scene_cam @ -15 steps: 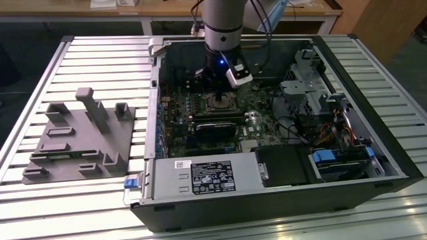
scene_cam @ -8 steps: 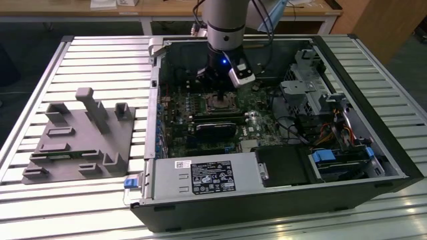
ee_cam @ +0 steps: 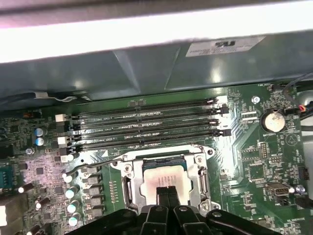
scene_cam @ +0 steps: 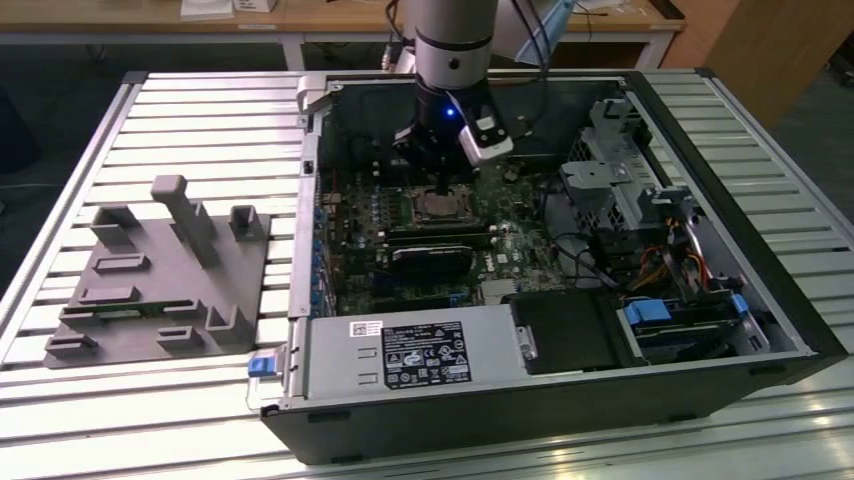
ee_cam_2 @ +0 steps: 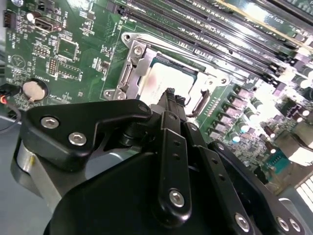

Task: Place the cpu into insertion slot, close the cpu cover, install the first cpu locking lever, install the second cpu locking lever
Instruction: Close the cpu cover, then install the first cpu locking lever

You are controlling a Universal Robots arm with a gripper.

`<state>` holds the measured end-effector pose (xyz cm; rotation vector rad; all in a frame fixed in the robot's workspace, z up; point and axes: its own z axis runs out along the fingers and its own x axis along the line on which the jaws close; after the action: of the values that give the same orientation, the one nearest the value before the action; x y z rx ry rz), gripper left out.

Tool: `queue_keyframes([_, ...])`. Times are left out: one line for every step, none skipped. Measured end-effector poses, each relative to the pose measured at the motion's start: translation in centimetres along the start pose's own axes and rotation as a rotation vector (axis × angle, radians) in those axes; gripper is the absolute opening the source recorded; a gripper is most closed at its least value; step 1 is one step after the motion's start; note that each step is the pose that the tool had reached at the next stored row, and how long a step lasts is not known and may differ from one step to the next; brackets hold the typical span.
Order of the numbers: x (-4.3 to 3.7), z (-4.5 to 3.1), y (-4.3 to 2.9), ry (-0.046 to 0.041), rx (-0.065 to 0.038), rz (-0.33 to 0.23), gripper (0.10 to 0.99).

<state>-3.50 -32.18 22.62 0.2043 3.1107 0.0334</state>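
the gripper (ee_cam: 167,192) hangs straight down inside the open computer case (scene_cam: 747,250), which lies on its side on a slatted table (scene_cam: 200,110). its two slim fingers (ee_cam: 162,196) are drawn together with nothing visible between them, and their tips are on or just above the cpu (ee_cam: 164,178). the cpu lies flat in the insertion slot (ee_cam: 128,188) on the green board (ee_cam: 254,161), silvery top facing up towards the case opening. it is square (so no long axis to speak of), and its edges run parallel to the long black memory slots (ee_cam: 146,128) just beside it. the cpu cover (ee_cam: 200,174) appears to lie down around it as a metal frame, the chip's top showing through the window. in the second wrist view the gripper (ee_cam_2: 169,93) sits over the cpu (ee_cam_2: 171,78).
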Motion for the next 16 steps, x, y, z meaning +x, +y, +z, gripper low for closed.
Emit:
queue_keyframes([0.00,-0.20,0.00,0.0000,0.000,0.000,0.106])
queue_keyframes([-0.01,-0.40,0.01,0.0001,0.000,0.000,0.106])
queue_keyframes([-0.01,-0.51,0.01,0.0001,0.000,0.000,0.106])
queue_keyframes([-0.01,-0.52,0.01,0.0000,0.000,0.000,0.106])
queue_keyframes([-0.01,-0.52,0.01,0.0000,0.000,0.000,0.106])
queue_keyframes([-0.01,-0.55,0.01,0.0000,0.000,0.000,0.106])
queue_keyframes([-0.01,-0.57,0.01,0.0000,0.000,0.000,0.106])
queue_keyframes([-0.01,-0.57,0.01,0.0000,0.000,0.000,0.106])
queue_keyframes([-0.01,-0.57,0.01,0.0000,0.000,0.000,0.106])
queue_keyframes([-0.01,-0.57,0.01,0.0000,0.000,0.000,0.106])
queue_keyframes([-0.01,-0.57,0.01,0.0000,0.000,0.000,0.106])
queue_keyframes([-0.01,-0.57,0.01,0.0000,0.000,0.000,0.106])
queue_keyframes([-0.01,-0.58,0.01,0.0000,0.000,0.000,0.106])
queue_keyframes([-0.01,-0.62,0.01,0.0002,0.000,0.000,0.106])
queue_keyframes([-0.01,-0.67,0.01,0.0003,0.001,0.000,0.106])
queue_keyframes([-0.02,-0.73,0.01,0.0001,0.000,0.000,0.106])
